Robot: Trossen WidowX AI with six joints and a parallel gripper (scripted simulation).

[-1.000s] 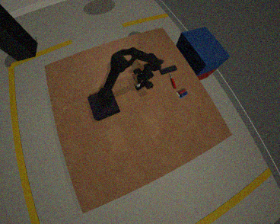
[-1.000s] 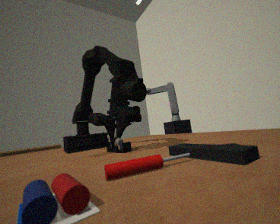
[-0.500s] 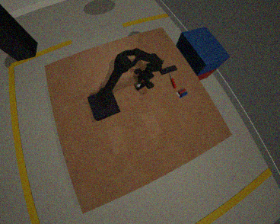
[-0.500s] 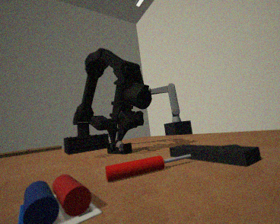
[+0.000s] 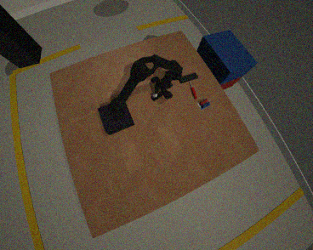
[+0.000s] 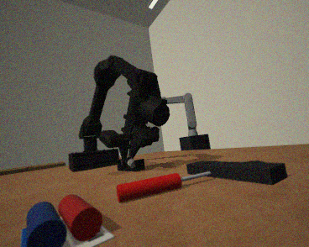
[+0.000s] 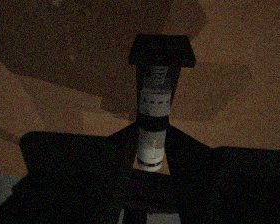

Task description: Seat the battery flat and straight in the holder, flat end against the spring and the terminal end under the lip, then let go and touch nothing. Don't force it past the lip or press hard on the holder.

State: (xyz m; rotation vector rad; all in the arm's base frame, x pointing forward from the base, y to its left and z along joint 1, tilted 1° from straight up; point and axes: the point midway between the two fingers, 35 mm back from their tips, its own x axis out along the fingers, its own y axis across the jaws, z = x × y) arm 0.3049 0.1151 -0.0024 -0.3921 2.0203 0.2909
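My gripper is shut on the battery, a grey, black and white cylinder. In the wrist view the battery runs lengthwise away from the fingers, and its far end reaches into the black holder, where a coil spring shows. In the exterior view the battery is tilted, with its lower end down at the small black holder on the cork mat. In the top view the gripper mostly hides the holder.
A red-handled screwdriver and a black block lie right of the holder. Blue and red cylinders sit on a white plate. A blue box stands off the mat, a black box far left.
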